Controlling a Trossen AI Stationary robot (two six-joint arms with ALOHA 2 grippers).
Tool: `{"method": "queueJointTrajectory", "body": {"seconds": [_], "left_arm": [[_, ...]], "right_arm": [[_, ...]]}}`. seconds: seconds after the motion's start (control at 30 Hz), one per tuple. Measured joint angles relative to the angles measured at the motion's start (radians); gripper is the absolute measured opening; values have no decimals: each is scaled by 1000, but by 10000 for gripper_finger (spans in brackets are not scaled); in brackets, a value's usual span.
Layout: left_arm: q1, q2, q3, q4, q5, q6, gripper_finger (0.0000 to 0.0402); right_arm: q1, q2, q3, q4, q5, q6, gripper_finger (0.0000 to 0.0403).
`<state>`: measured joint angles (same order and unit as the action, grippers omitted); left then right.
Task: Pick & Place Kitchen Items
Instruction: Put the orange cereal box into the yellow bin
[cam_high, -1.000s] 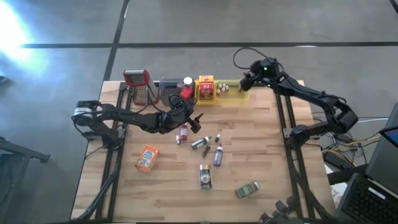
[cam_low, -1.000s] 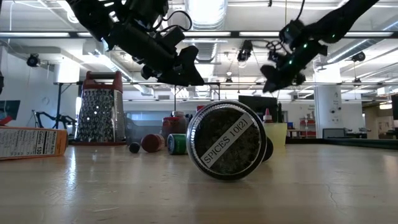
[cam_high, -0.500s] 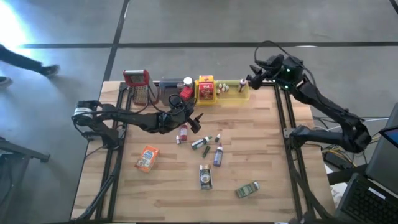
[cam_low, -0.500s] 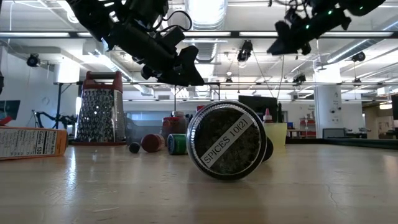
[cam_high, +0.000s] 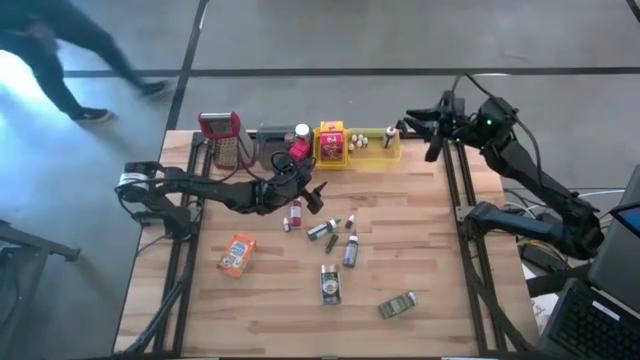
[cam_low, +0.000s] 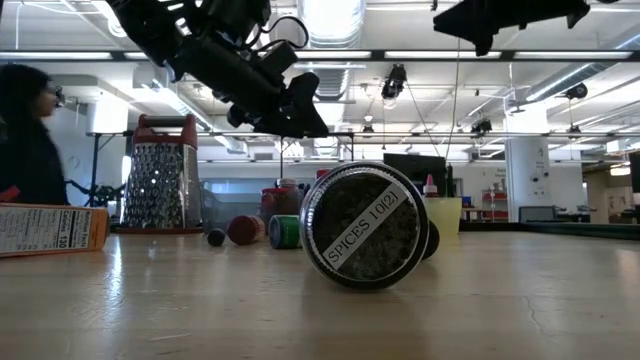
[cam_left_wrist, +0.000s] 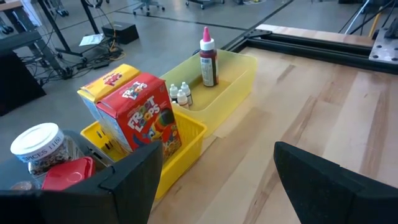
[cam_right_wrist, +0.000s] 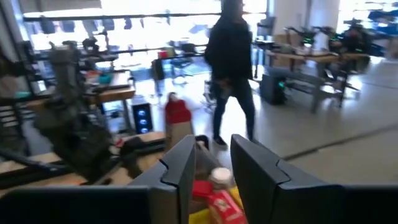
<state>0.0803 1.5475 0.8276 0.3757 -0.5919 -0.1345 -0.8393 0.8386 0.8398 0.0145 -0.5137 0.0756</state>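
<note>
While loose spice bottles (cam_high: 349, 249), a tin (cam_high: 330, 284) and an orange packet (cam_high: 235, 254) lie scattered mid-table, the left gripper (cam_high: 312, 196) hovers high near the bottles nearest the trays (cam_high: 345, 160) — fingers spread, empty. Raised beyond the far right corner, the right gripper (cam_high: 432, 132) holds nothing — fingers nearly together.

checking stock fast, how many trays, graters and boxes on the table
trays: 3
grater: 1
boxes: 3 (2 in the yellow tray, 1 orange, loose)
total: 7
</note>
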Motion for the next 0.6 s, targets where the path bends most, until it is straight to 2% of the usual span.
{"method": "queueJointTrajectory", "body": {"seconds": [0.23,0.4,0.6], "left_arm": [[0,0,0,17,0,0,310],[0,0,0,17,0,0,310],[0,0,0,17,0,2,310]], "right_arm": [[136,21,0,27,-1,-10,61],[227,46,0,29,37,-31,39],[300,71,0,29,50,-35,20]]}}
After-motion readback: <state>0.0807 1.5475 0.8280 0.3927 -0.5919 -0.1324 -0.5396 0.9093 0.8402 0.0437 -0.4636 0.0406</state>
